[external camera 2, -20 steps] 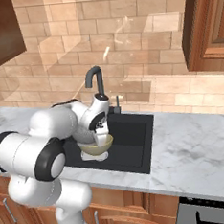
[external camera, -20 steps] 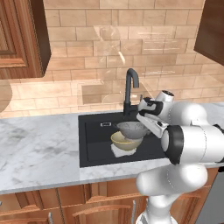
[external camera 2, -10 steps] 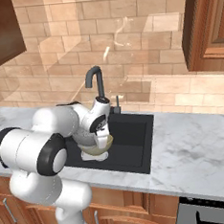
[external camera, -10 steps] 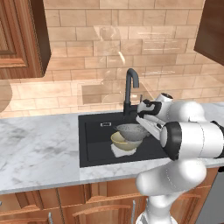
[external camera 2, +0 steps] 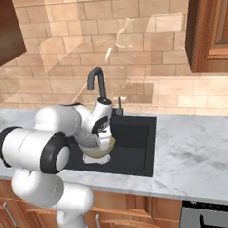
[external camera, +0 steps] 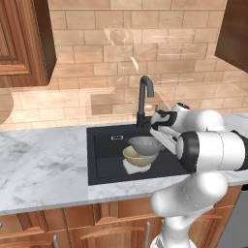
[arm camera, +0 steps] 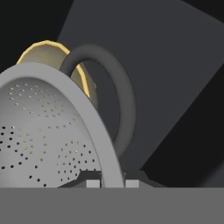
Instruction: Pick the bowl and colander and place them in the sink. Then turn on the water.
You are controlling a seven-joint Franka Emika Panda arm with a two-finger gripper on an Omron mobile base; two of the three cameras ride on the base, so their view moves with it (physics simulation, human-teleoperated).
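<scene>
I see my gripper (arm camera: 112,183) clamped on the rim of the colander (arm camera: 48,135), one finger either side of its wall, its loop handle arching toward 12 o'clock. Beyond the colander at 11 o'clock peeks the golden rim of the bowl (arm camera: 50,54). The wrist is bent down over the sink (external camera: 104,145), forearm reaching in from 3 o'clock. The colander (external camera: 145,144) sits tilted over the bowl (external camera: 134,157), inside the basin below the faucet (external camera: 144,94).
</scene>
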